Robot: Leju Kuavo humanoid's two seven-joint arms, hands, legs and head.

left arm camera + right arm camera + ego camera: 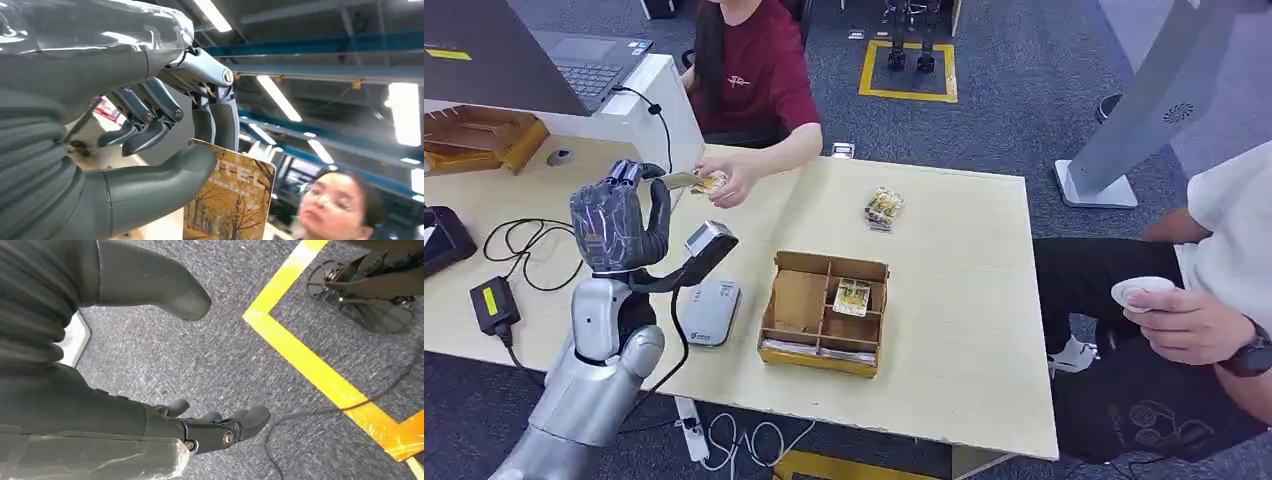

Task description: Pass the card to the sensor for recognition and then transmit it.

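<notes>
Head view: the left hand (619, 228) is raised above the table (964, 300), and the card (686, 181) is pinched at one end between thumb (165, 177) and fingers (220, 117), its free end reaching away from the hand toward a person's hand (729, 180), which is at or on that end. The sensor (708, 311) lies flat on the table below and just beside the hand, with the hand's own camera on a bracket at the wrist; a box (824, 312) of more cards sits farther out to the hand's right. In the left wrist view the card (231, 200) shows a printed autumn picture, held flat and unbent, so it is judged thin, light, stiff and smooth-faced, likely to slip if the pinch is loosened before the other grip is firm. A hold by the edge, on the two faces, seems best, leaving the far end bare for the taker. The handing-over step appears to be under way. The right hand (215, 427) hangs by the floor with nothing in it, fingers loosely apart.
</notes>
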